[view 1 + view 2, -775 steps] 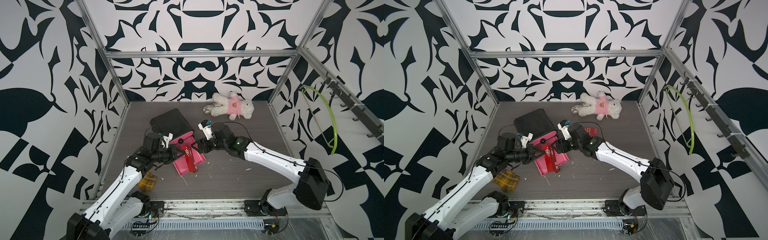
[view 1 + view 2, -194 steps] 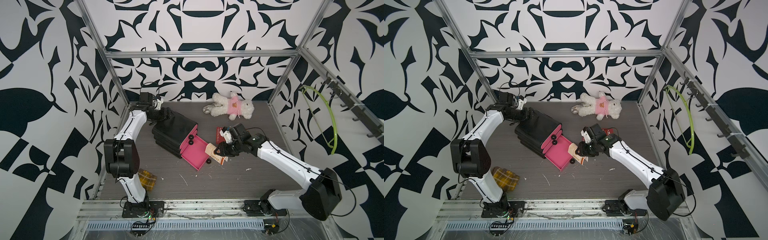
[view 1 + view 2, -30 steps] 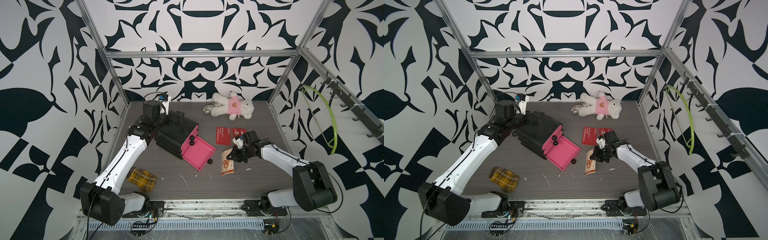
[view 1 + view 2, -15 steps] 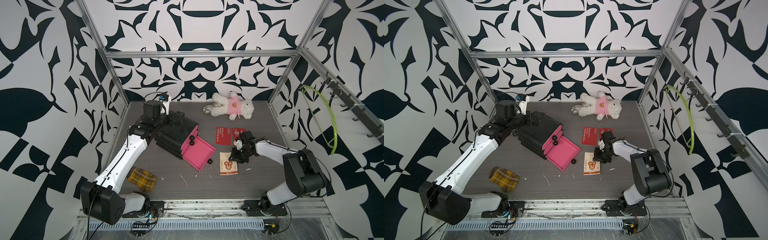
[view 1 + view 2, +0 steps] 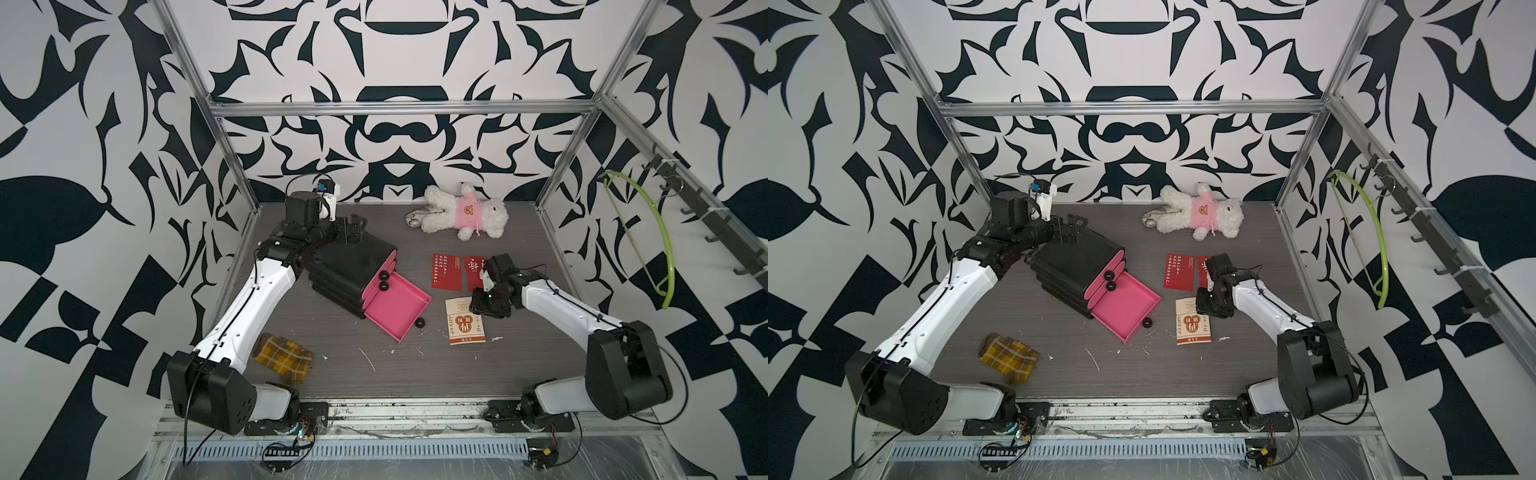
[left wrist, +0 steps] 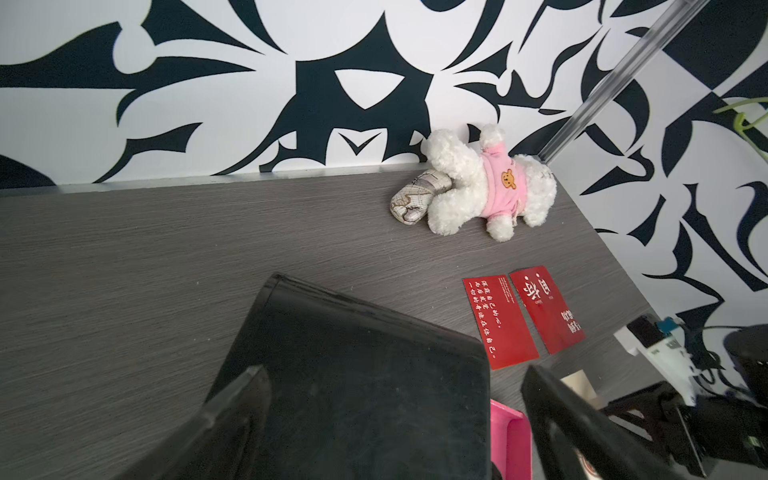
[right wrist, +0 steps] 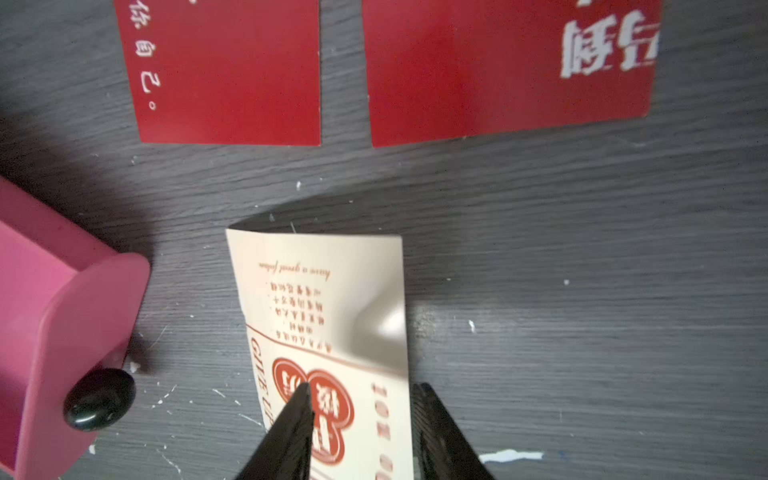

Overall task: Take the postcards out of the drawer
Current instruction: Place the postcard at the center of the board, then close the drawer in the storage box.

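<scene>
All three postcards lie on the table, right of the open pink drawer (image 5: pixel 395 307) (image 5: pixel 1125 305) (image 7: pixel 62 311). Two red ones (image 5: pixel 446 271) (image 5: pixel 473 268) (image 7: pixel 232 70) (image 7: pixel 498 70) sit side by side; my right wrist hides part of one. The cream "GIVE UP" card (image 5: pixel 463 322) (image 5: pixel 1192 324) (image 7: pixel 324 299) rests nearer the front, one end slightly curled. My right gripper (image 5: pixel 473 307) (image 7: pixel 365 388) is open just above that card's far end, holding nothing. My left gripper (image 5: pixel 356 227) (image 6: pixel 392 374) is open wide over the back top of the black drawer cabinet (image 5: pixel 353 262) (image 6: pixel 353 395).
A white plush bear in pink (image 5: pixel 465 212) lies at the back beside a patterned roll (image 6: pixel 417 199). A yellow plaid cloth (image 5: pixel 282 357) sits at the front left. A green hanger (image 5: pixel 660 249) hangs on the right wall. White crumbs dot the table's front.
My right gripper has opened and let go of the cream card, which now lies on the table instead of hanging tilted from the jaws. The left arm has moved a little.
</scene>
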Controlling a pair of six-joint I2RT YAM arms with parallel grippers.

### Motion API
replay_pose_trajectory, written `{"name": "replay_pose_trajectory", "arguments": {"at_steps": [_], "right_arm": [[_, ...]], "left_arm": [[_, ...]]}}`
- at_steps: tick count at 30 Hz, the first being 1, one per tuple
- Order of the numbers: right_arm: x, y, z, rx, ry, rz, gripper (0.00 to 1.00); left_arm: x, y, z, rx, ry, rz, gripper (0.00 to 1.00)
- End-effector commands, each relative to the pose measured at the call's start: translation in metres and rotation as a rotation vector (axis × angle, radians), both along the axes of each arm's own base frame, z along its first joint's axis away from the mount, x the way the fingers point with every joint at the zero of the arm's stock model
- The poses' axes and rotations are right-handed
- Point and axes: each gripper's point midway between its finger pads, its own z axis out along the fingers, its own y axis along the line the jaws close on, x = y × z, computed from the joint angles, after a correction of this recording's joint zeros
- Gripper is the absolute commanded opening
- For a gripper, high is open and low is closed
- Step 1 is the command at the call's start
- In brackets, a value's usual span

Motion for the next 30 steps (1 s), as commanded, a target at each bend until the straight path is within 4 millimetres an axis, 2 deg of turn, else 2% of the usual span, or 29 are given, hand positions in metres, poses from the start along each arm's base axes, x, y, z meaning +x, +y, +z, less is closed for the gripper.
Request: {"name": "replay_pose_trajectory", "arguments": {"at_steps": [1,4,6,10,14,16,18,21,25,30], "right_arm": [[-0.001,-0.007,0.002,-0.069,0.001,0.015,0.43],[0.000,-0.019,0.001,-0.145,-0.002,-0.002,0.43],[0.005,-0.015,0.010,-0.118,-0.040,-0.009,0.42],[0.008,0.021,0.027,0.026,-0.112,0.045,0.35],[-0.002,0.063,0.024,0.070,-0.135,0.125,0.17],[-0.005,0.080,0.021,0.095,-0.147,0.142,0.16],[-0.005,0.099,0.020,0.129,-0.167,0.165,0.22],[-0.005,0.120,0.022,0.138,-0.193,0.202,0.24],[-0.003,0.137,0.015,0.109,-0.201,0.240,0.23],[0.009,0.154,0.012,0.141,-0.239,0.243,0.20]], "left_arm": [[0.003,0.014,-0.009,-0.001,0.057,0.020,0.99],[0.008,0.029,-0.017,0.001,0.057,0.062,0.99],[0.013,0.041,-0.026,-0.004,0.065,0.091,0.99],[0.024,0.057,-0.048,-0.042,0.125,0.122,0.99],[0.032,0.059,-0.071,-0.088,0.210,0.098,0.99],[0.034,0.057,-0.081,-0.089,0.247,0.086,0.99],[0.035,0.057,-0.090,-0.082,0.280,0.085,0.99],[0.036,0.058,-0.102,-0.062,0.320,0.087,0.99],[0.036,0.057,-0.115,-0.058,0.374,0.078,0.99],[0.034,0.052,-0.122,-0.077,0.405,0.058,0.99]]}}
